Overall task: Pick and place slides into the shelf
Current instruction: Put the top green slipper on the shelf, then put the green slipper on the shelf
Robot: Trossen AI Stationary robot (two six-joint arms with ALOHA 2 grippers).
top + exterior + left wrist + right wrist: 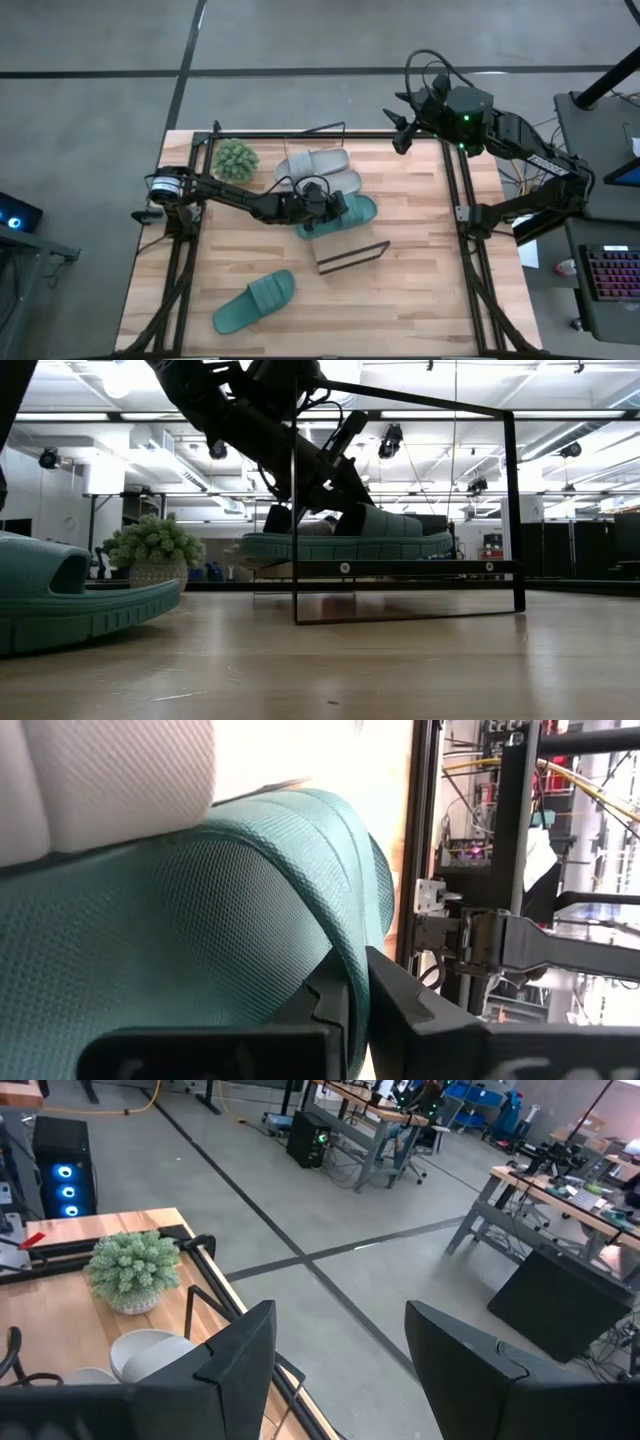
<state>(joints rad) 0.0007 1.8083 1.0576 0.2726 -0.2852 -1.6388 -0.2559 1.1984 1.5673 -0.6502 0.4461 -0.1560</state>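
Fingers (345, 1005) of the left arm pinch a teal slide's (345, 214) strap on the shelf (352, 256); right fingers (245, 1355) are half open beyond the bench (420, 290).

Slides: one teal green slide (341, 214), fine woven texture on its strap; second teal green slide (254, 301); light grey pair (318, 168). Plant (235, 159) fuzzy pale green. Desk (420, 290) light striped wood. Shelf (351, 257) frame thin black wire. Left pincer (318, 199) dark.
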